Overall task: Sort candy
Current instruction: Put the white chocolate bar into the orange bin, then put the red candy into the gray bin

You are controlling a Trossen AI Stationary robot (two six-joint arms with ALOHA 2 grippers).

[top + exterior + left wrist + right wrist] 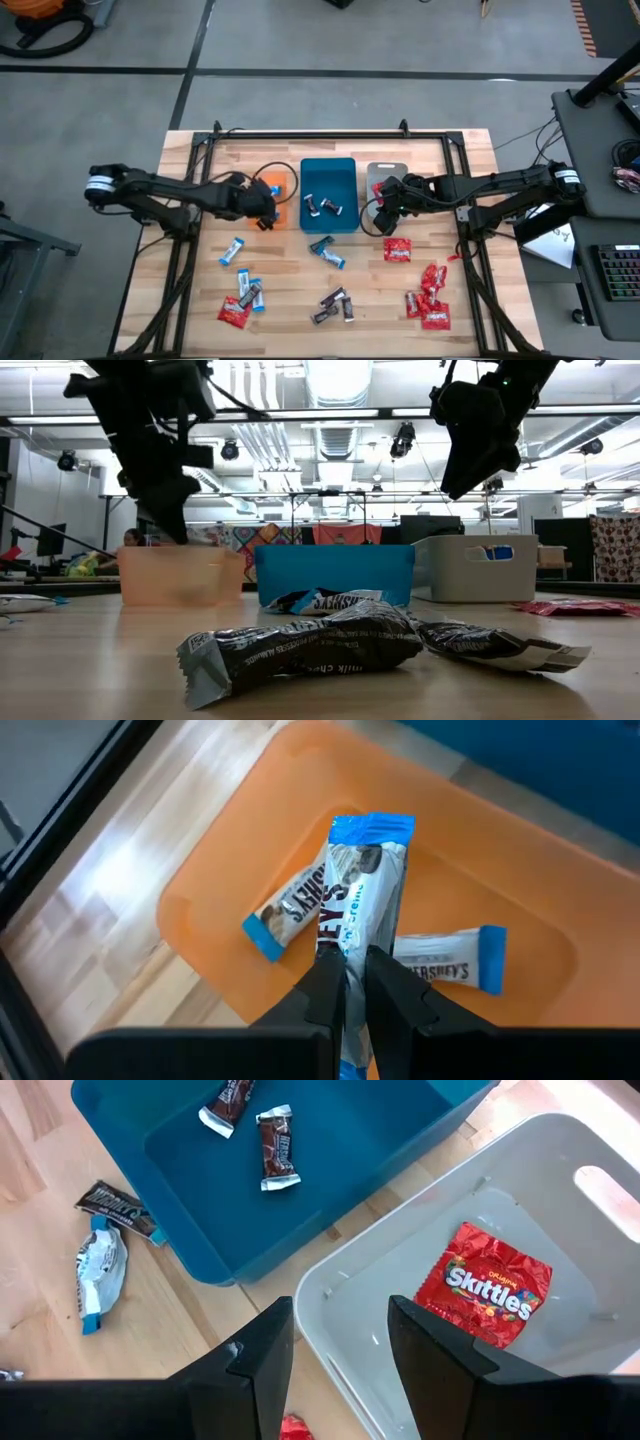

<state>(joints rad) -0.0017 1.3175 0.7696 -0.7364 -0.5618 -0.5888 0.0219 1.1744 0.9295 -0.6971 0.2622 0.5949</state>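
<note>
My left gripper (pixel 346 988) is over the orange tray (pixel 281 187), shut on a light blue-and-white candy (pixel 362 880). Two more blue-and-white candies (pixel 290 910) (pixel 450 960) lie flat on that tray's floor. My right gripper (pixel 340 1350) hangs open above the near rim of the grey tray (pixel 560 1190), touching nothing. A red Skittles pack (pixel 485 1285) lies in the grey tray. Two dark brown candies (pixel 277 1150) lie in the teal tray (pixel 329 172). More candy lies loose on the table: blue-and-white (pixel 232 251), dark (pixel 335 303), red (pixel 430 297). My left gripper pinches the blue-and-white candy between its two fingers, across the wrapper near its lower part (pixel 352 955). The fingers slant down from the table's left side and lie along the candy. The wrapper's longer end (pixel 372 826) sticks out past the fingertips over the orange tray; whether it touches the floor I cannot tell.
The three trays stand side by side at the table's far middle. A dark and a blue-and-white candy (pixel 105 1245) lie just in front of the teal tray. A black rail frame (pixel 330 133) runs round the table. Bare wood shows between the loose candies.
</note>
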